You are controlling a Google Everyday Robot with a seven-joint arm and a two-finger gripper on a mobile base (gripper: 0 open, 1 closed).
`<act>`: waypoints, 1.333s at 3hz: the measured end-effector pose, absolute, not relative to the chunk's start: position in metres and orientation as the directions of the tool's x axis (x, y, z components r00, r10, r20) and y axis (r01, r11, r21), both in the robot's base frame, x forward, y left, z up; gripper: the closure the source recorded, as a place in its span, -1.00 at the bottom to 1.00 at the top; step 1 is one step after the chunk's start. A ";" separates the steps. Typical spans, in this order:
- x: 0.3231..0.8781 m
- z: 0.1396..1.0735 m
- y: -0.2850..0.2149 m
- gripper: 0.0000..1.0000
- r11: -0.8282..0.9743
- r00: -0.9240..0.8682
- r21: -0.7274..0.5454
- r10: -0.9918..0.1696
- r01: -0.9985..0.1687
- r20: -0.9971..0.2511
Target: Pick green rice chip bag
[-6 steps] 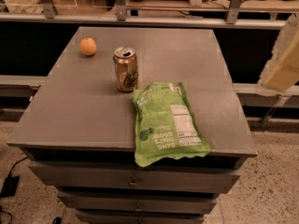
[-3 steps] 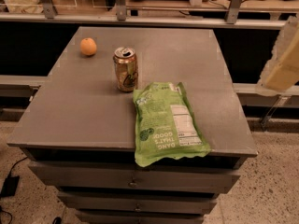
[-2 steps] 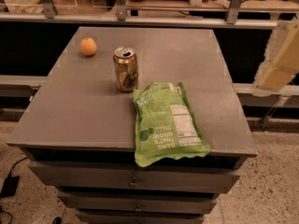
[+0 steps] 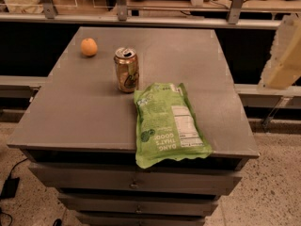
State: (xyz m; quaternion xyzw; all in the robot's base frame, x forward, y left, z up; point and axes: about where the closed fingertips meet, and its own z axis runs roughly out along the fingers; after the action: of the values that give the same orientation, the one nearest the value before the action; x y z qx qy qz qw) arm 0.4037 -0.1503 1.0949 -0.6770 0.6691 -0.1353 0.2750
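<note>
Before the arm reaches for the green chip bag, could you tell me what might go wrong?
The bag lies with its near end over the table's front edge, so a push could slide it off. The can stands close by its far corner and might topple. The gripper hangs right of the table.

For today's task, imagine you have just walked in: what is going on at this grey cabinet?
Nothing is being handled yet. The flat, crinkly bright-green rice chip bag lies on the grey cabinet top, its near end overhanging the front edge. A gold drink can stands upright just behind the bag's far left corner, and a small round orange sits further back on the left. The robot's gripper, a pale cream shape, hangs at the right edge of view, beyond the cabinet's side and apart from the bag.
</note>
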 end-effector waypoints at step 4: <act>0.477 0.975 -0.110 -1.00 -0.472 0.513 -0.331 -0.858 -0.817 -0.041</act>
State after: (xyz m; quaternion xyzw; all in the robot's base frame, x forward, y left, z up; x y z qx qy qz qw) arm 0.4767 -0.1103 0.9747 -0.8556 0.4893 -0.0651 0.1561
